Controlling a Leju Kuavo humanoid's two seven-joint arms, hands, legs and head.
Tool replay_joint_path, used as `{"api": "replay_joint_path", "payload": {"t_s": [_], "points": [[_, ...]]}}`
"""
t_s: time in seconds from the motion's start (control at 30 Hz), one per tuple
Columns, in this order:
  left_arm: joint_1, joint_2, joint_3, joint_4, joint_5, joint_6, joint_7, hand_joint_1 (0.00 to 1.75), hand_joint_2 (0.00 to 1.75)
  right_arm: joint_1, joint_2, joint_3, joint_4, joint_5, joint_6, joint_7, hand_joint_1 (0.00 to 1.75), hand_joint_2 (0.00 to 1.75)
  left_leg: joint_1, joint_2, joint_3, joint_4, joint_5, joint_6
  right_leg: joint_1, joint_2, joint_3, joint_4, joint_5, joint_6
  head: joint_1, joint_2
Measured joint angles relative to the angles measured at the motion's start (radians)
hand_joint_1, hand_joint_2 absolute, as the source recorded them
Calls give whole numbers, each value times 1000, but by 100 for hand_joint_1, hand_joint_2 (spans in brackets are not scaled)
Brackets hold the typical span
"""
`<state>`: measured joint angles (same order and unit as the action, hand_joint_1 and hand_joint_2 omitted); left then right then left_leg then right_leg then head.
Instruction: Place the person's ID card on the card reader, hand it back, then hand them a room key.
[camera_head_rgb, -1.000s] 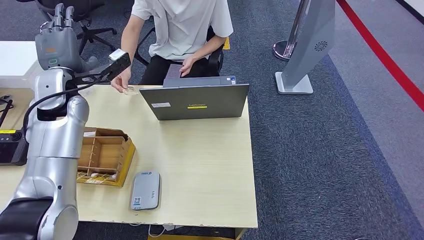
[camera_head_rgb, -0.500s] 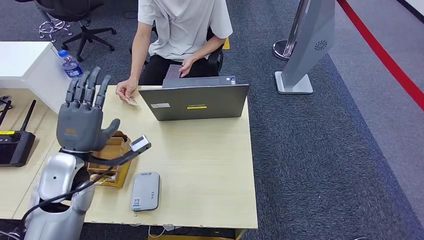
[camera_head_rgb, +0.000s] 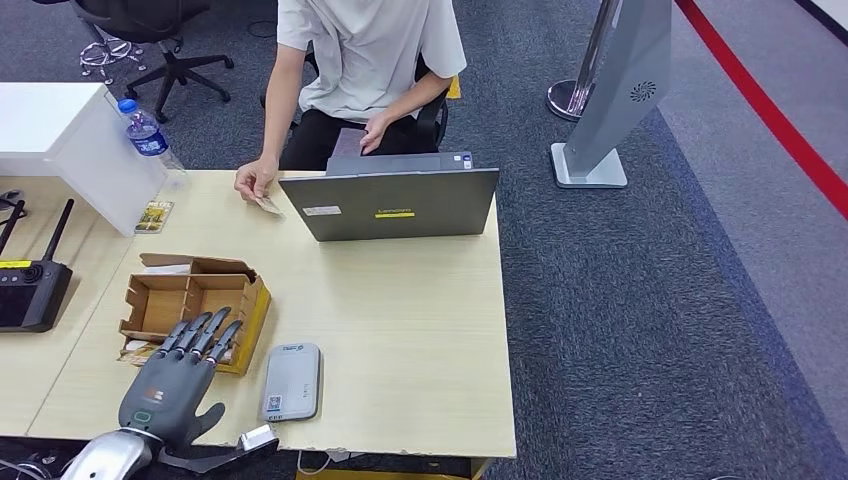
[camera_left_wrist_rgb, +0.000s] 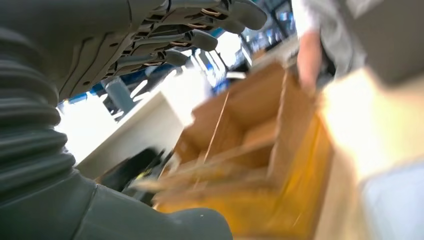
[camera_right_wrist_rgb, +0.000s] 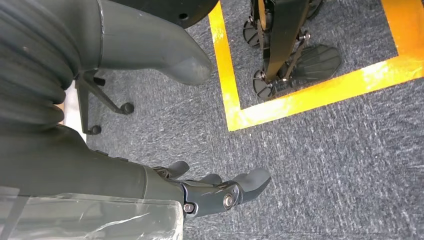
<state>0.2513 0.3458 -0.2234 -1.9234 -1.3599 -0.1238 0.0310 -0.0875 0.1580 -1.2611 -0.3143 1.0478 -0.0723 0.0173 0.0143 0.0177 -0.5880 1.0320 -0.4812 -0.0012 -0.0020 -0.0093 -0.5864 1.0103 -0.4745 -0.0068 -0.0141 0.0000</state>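
A: Where does the task stand?

B: Hard to call; I'd judge a handover leg is finished. The person (camera_head_rgb: 362, 60) sits behind the laptop (camera_head_rgb: 392, 203) and holds a small card (camera_head_rgb: 265, 204) at the far table edge, touching the tabletop. Whether it's the ID card or the room key I cannot tell.

A: And the robot's hands?

B: The left hand (camera_head_rgb: 178, 379) is low at the near edge of the table (camera_head_rgb: 400, 330), fingers spread and straight, holding nothing, fingertips over the near corner of the cardboard box (camera_head_rgb: 195, 310). The card reader (camera_head_rgb: 291, 381) lies just beside it, with nothing on top. The right hand (camera_right_wrist_rgb: 220, 192) hangs over the carpet, fingers loosely apart, empty.

A: What does the next move call for?

B: If that card is the returned ID, the left hand must pick a key from the box's compartments and carry it across to the person.

A: What differs from a second ago?

B: Then the left arm was raised high toward the person's hand; half a second ago it was halfway back above the box; now it has dropped to the table's near edge. The camera has not shifted
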Motion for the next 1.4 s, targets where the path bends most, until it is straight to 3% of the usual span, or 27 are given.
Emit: {"api": "replay_joint_path", "payload": {"t_s": [0.13, 0.23, 0.5, 0.73, 0.97, 1.4], "points": [[35, 29, 68, 1, 15, -45, 12, 0, 175, -1, 3, -1, -6, 2, 0, 3, 0, 175, 0, -1, 0, 0, 0, 0, 0, -1, 0, 0, 0, 0, 0, 0], [30, 20, 116, 10, -16, -44, 11, 0, 175, -3, 3, -1, -6, 5, 6, 3, 0, 175, 0, -2, 0, 0, 0, 0, 0, -2, 1, 0, 0, 0, 0, 0], [-50, -86, 193, 60, -153, 52, -4, 0, 175, -6, 3, -1, -6, 21, 14, 3, 0, 175, -1, -2, 0, 1, 0, 0, -1, -2, 1, 0, 0, 0, 0, 0], [-81, -163, 244, 104, -182, 101, -50, 0, 175, -6, 3, 0, -5, 37, 15, 2, 0, 175, -1, -2, 1, 1, 0, 0, -1, -2, 1, 0, 0, 0, 0, 0], [-82, -202, 262, 135, -184, 90, -79, 0, 175, -6, 3, 0, -5, 39, 18, 2, 0, 175, -1, -2, 1, 0, 0, 0, -1, -2, 1, 0, 0, 0, 0, 0], [-98, -226, 265, 179, -186, 78, -84, 0, 175, -7, 3, 0, -5, 52, 20, 2, 0, 175, -1, -2, 1, 0, 0, 0, -1, -2, 1, 0, 0, 0, 0, 0]]}}
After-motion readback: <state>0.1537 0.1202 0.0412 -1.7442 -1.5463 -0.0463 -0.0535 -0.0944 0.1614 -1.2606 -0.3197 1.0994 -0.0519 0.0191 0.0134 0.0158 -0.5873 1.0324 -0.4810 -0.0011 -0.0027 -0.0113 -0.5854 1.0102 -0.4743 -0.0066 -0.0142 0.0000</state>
